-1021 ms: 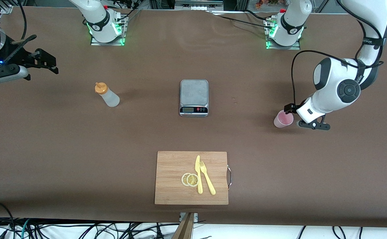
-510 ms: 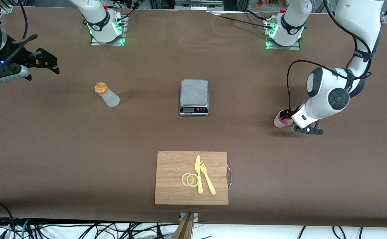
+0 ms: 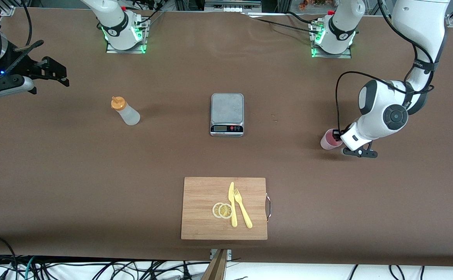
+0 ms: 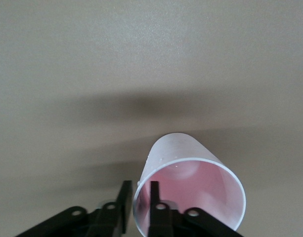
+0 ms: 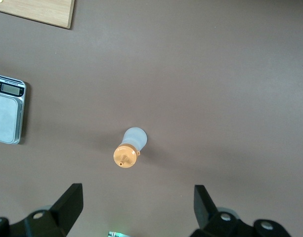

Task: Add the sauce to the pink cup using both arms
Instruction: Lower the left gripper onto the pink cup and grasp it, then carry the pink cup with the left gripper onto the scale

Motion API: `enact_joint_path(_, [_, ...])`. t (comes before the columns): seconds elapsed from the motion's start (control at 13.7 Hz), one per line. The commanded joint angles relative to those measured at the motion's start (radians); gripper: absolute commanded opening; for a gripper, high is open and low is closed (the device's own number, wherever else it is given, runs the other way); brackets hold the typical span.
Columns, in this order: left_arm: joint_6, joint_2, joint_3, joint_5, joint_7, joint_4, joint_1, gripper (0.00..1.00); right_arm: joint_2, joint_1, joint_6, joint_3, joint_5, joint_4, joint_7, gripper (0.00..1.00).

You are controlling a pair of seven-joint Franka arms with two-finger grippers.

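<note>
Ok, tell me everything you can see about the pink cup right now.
The pink cup is a small, pale pink, translucent plastic tumbler, slightly tapered, with no handle and a thin whitish rim. It stands upright on the brown table toward the left arm's end, apart from the scale and cutting board. It looks empty. The left gripper is closing on its wall at the rim, one finger inside and the other outside. Nothing else touches it.
</note>
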Motion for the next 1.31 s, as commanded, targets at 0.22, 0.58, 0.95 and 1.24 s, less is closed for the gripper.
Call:
enact_joint_path(0.22, [-0.110,-0.047,-0.010,-0.007,-0.008,0.062,-0.002,0.00,-0.019,-0.003,0.007,-0.001,0.015,-0.011,0.007,0.99])
enact_joint_path(0.58, [-0.299,-0.046,-0.231,-0.015,-0.294,0.196,-0.005,0.00,-0.019,-0.003,0.013,-0.001,0.015,-0.011,0.007,0.99])
enact_joint_path(0.95, [-0.296,0.037,-0.360,-0.017,-0.658,0.342,-0.155,0.00,-0.019,-0.003,0.013,-0.001,0.015,-0.011,0.007,0.99])
enact_joint_path(1.24, [-0.268,0.141,-0.359,-0.024,-0.832,0.441,-0.342,0.00,-0.017,-0.003,0.013,-0.003,0.015,-0.011,0.007,0.99])
